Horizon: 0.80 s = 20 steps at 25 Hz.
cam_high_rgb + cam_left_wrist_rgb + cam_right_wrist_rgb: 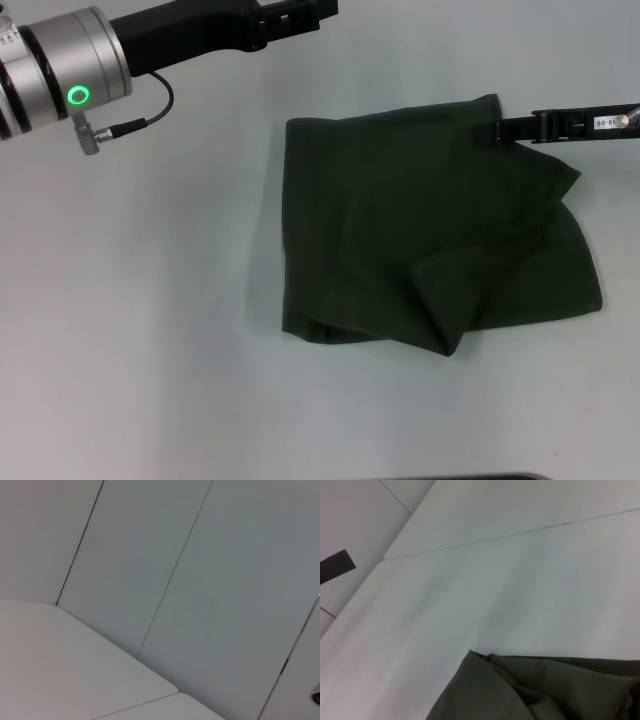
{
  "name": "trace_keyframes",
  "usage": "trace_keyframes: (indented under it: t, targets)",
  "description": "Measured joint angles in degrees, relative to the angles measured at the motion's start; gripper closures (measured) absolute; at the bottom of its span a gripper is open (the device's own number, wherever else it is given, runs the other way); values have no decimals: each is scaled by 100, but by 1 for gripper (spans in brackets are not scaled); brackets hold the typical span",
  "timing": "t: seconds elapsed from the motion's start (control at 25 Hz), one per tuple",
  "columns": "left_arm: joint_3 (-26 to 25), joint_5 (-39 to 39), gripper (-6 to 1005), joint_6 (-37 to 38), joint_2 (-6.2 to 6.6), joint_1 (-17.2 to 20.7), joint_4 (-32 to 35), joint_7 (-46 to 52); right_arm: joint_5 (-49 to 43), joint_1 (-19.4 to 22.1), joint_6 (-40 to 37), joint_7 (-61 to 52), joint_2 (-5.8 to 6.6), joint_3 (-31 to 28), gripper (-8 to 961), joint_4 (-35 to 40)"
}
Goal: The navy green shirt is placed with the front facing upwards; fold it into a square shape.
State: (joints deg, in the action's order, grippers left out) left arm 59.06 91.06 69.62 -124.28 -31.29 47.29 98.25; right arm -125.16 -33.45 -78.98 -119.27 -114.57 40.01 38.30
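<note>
The navy green shirt (430,235) lies on the white table, folded over into a rough rectangle with its plain green side up. No letters or label show. Its near right part is creased and bulges outward. My right gripper (503,128) reaches in from the right at the shirt's far right corner and is closing on the cloth there. In the right wrist view the bunched green cloth (540,690) sits close to the camera. My left arm (200,35) is raised at the far left, away from the shirt, and its gripper runs off the frame's top edge.
The white table (140,330) extends around the shirt on the left and near sides. A seam between table panels (520,532) and the pale wall panels (200,580) show in the wrist views. A dark edge (480,477) lies at the table's near border.
</note>
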Motion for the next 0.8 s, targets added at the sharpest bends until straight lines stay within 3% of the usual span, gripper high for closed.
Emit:
trace_keyframes:
  t: [0.48, 0.8]
  targets:
    - [0, 0, 84, -10, 0, 14, 0, -15, 17, -32, -50, 4, -14, -2, 859, 6]
    - [-12, 0, 84, -6, 0, 18, 0, -24, 429, -67, -83, -5, 30, -2, 860, 34]
